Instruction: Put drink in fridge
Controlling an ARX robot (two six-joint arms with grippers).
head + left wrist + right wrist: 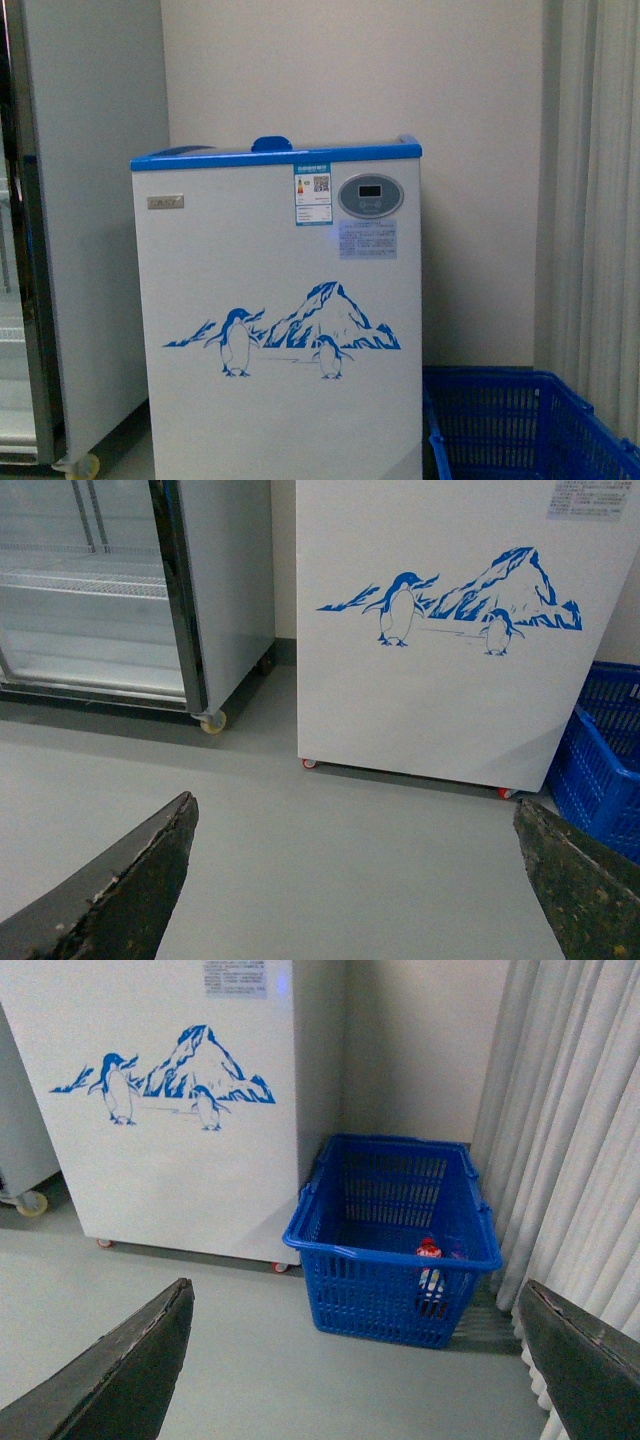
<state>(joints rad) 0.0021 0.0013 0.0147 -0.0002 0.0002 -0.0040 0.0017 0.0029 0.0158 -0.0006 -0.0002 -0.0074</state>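
Drink [429, 1260]: sitting inside basket [345, 1252], close to the wall nearest the curtain [570, 1140]. Basket: resting on floor at 4 o'clock from fridge [280, 330], just beside it. Left gripper [352, 802]: gaping wide, gripping nothing, facing fridge. Right gripper [355, 1285]: likewise spreading wide, holding nothing, well apart from drink.

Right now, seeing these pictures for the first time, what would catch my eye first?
The white fridge, with its blue rim and penguin-and-mountain picture, fills the middle of the front view, against the wall. On the floor to its right sits a blue plastic basket with the small red drink inside it. A tall grey cabinet stands to the fridge's left.
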